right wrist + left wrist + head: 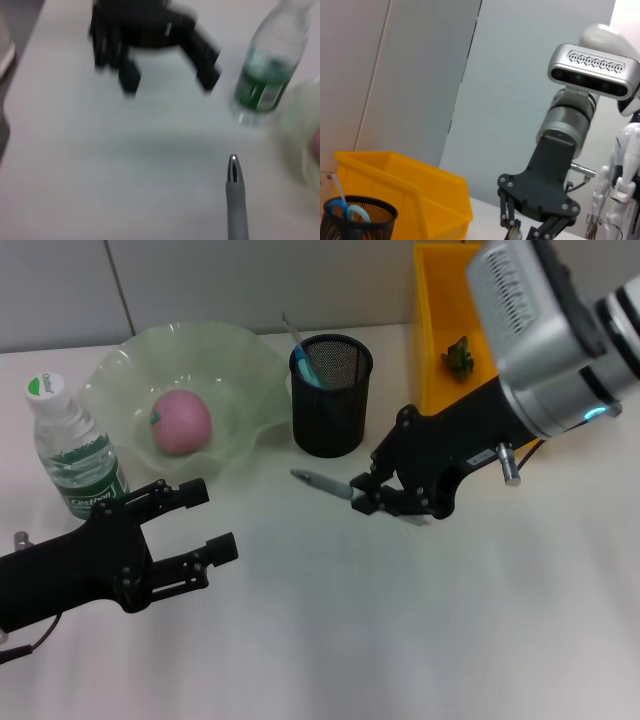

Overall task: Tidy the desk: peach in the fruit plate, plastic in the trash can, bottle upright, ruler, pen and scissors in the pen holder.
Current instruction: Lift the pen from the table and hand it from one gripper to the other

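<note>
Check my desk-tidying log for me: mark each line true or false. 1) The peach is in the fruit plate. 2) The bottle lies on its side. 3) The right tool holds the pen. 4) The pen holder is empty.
1) True: the peach sits in the fruit plate.
2) False: the bottle stands upright.
3) True: the right tool grips the pen.
4) False: the pen holder contains blue-handled scissors.

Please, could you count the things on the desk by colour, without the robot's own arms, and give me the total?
Green: 3 - fruit plate, bottle with green label, small green item in the bin
Pink: 1 - peach
Black: 1 - pen holder
Blue: 1 - scissors
Yellow: 1 - bin
Grey: 1 - pen, held by the right gripper
Total: 8
</note>
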`<action>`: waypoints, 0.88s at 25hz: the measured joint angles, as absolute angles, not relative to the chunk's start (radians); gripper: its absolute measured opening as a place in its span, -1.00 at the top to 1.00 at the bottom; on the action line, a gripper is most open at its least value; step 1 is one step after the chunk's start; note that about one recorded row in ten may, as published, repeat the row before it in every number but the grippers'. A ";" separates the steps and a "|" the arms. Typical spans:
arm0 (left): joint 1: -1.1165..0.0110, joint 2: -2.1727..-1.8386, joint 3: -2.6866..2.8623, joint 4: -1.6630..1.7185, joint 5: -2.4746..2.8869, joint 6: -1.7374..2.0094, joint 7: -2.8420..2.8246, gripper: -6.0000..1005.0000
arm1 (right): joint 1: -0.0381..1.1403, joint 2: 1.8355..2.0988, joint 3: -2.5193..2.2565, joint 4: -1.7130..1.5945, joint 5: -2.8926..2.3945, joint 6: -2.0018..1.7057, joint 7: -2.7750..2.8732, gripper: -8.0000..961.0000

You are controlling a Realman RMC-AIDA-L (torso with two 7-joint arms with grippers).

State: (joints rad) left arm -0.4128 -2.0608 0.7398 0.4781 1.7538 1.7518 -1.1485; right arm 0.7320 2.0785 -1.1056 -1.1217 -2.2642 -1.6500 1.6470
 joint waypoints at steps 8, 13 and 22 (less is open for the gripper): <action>-0.413 -2.067 0.740 0.444 1.654 1.752 -1.142 -0.61 | 0.590 2.079 -1.057 -1.080 -1.967 -1.635 1.582 0.72; -0.420 -2.069 0.746 0.404 1.620 1.755 -1.133 -0.61 | 0.546 2.081 -1.057 -0.995 -1.830 -1.631 1.532 0.72; -0.468 -2.073 0.744 0.297 1.600 1.781 -1.075 -0.61 | 0.563 2.080 -1.056 -0.788 -1.706 -1.622 1.405 0.72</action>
